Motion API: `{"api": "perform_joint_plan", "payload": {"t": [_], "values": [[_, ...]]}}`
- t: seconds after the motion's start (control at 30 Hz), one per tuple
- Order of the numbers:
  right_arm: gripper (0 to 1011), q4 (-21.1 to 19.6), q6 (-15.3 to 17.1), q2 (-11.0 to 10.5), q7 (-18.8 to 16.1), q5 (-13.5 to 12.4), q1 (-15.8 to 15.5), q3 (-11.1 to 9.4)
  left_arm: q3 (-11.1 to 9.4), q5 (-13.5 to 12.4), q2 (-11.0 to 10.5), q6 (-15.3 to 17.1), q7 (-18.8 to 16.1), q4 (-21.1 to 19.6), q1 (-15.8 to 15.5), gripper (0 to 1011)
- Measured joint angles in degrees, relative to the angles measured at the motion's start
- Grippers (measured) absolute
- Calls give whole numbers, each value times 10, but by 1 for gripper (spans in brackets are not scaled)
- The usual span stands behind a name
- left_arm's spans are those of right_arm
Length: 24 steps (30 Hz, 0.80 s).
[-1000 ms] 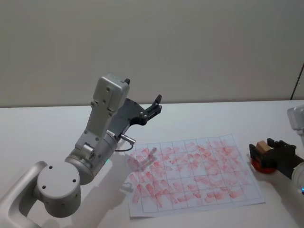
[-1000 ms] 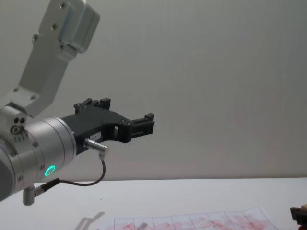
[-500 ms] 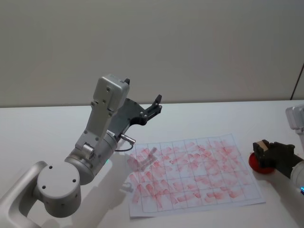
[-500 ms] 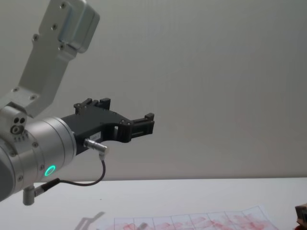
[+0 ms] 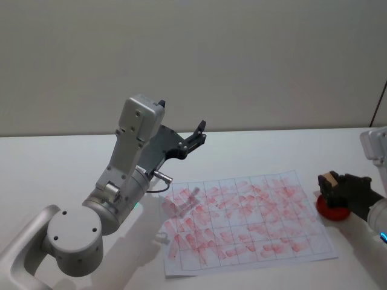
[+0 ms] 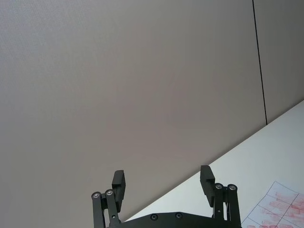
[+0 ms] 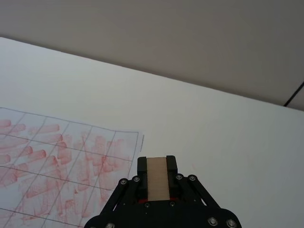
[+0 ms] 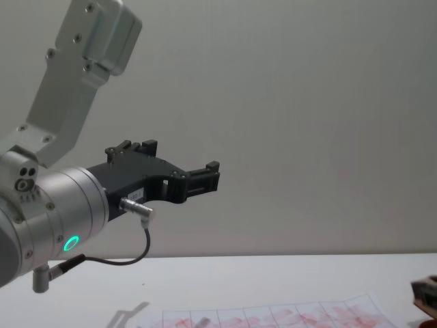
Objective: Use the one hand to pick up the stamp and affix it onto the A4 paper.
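Your right gripper [image 5: 331,186] sits near the table's [image 5: 60,163] right edge, just beyond the right side of the A4 paper [image 5: 248,220]. Its fingers are clamped on the stamp [image 7: 157,178], held upright over the red ink pad [image 5: 334,211]; you cannot tell whether the two touch. Your left gripper [image 6: 161,179] hangs raised over the table's left side, fingers spread wide, holding nothing.

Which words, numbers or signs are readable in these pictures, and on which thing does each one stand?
No text can be read.
Red imprints on the A4 paper: smudged, no letters legible.
Small pale label on the left gripper: too small to read.
Stamp: bare tan face, no mark.
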<state>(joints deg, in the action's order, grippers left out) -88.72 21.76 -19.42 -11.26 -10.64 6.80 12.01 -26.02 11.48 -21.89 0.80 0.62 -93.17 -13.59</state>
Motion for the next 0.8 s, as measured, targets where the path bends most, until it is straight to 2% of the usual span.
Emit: {"api": "perform_joint_plan", "payload": {"t": [0.4,0.8], "values": [[218,2,-30,13,-59,25,32,12,0,0,0,0,0,0,0,1001],[218,31,-49,36,-147,37,77,30,0,0,0,0,0,0,0,1001]]}}
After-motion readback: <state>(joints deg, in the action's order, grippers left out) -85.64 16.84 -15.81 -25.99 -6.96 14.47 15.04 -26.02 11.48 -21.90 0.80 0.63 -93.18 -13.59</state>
